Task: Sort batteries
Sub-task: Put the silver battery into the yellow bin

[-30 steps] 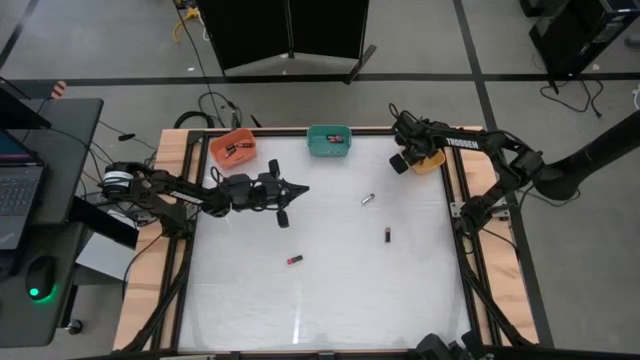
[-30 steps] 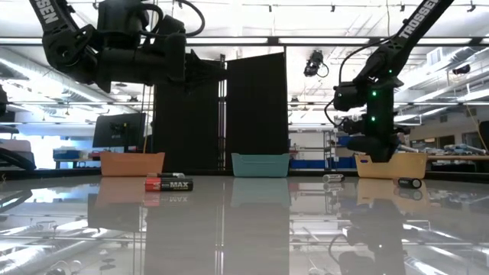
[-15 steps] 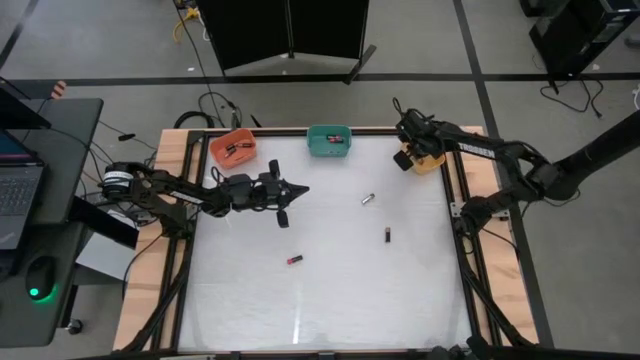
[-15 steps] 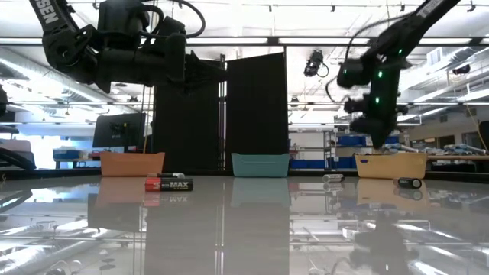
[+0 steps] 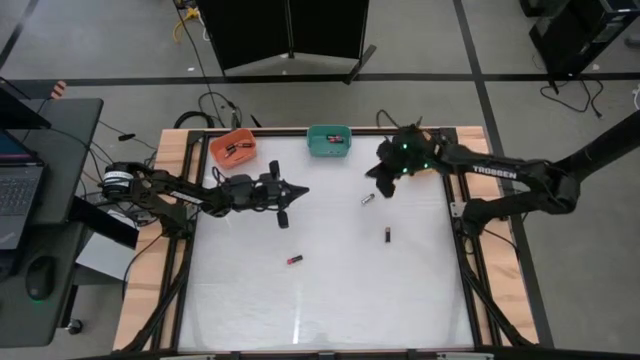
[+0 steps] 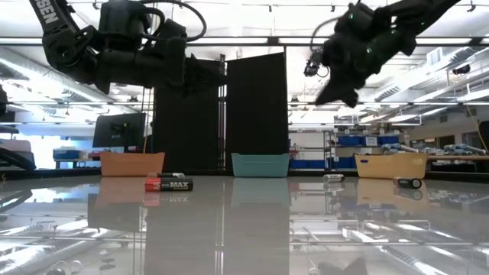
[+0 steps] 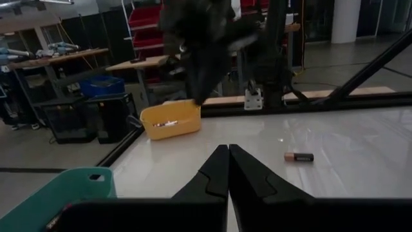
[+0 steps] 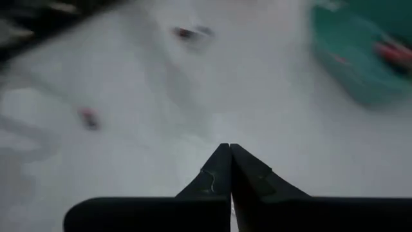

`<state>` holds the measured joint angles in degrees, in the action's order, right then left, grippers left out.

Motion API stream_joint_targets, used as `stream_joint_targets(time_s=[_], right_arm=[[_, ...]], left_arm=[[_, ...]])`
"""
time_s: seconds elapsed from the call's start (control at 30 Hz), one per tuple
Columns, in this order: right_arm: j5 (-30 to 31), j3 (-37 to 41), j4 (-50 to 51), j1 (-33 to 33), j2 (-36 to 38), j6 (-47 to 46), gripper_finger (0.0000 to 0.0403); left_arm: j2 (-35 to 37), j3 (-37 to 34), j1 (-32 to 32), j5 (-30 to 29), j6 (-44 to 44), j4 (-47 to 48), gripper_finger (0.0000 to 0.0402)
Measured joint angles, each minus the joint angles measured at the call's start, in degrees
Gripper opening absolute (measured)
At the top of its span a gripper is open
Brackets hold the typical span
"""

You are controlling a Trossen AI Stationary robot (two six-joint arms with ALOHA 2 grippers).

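Four batteries lie on the white table: a silvery one (image 5: 367,199), a dark one (image 5: 386,235), a red one (image 5: 294,259) and one hidden under my left arm in the high view. The low view shows the same red-and-black battery (image 6: 170,184), silvery battery (image 6: 332,178) and dark battery (image 6: 407,182). My right gripper (image 5: 382,182) hovers high over the table just beyond the silvery battery, fingers shut and empty (image 8: 229,154). My left gripper (image 5: 303,189) waits in the air left of the table's middle, shut and empty (image 7: 228,154). Its wrist view shows the dark battery (image 7: 299,156).
Three bins stand along the far edge: an orange bin (image 5: 232,147) with batteries in it, a teal bin (image 5: 329,140) and a yellow bin (image 6: 391,164), which the right arm mostly covers in the high view. The near quarter of the table (image 5: 330,310) is bare.
My right gripper has risen from the yellow bin and swung toward the table's left, turning to point down over the table near the silvery battery. The batteries on the table have not moved.
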<state>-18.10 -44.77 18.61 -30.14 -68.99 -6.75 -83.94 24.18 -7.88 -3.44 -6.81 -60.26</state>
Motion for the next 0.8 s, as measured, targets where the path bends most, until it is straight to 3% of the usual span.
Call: stream_joint_targets(time_s=[0.17,0.3,0.53,0.8], right_arm=[[-3.0,2.3,-10.4,6.8,-1.1,0.6,0.0027],[-1.8,2.3,-10.1,10.4,-3.8,2.9,0.0037],[6.0,2.3,-8.5,11.9,-8.9,7.0,0.0047],[7.1,2.3,-4.6,11.6,-14.0,14.4,0.0115]], left_arm=[[0.0,0.0,0.0,0.0,0.0,2.8,0.0014],[0.0,0.0,0.0,0.0,0.0,4.5,0.0014],[0.0,0.0,0.0,0.0,-0.3,5.0,0.0014],[0.0,0.0,-1.6,0.0,-0.3,5.8,0.0014]])
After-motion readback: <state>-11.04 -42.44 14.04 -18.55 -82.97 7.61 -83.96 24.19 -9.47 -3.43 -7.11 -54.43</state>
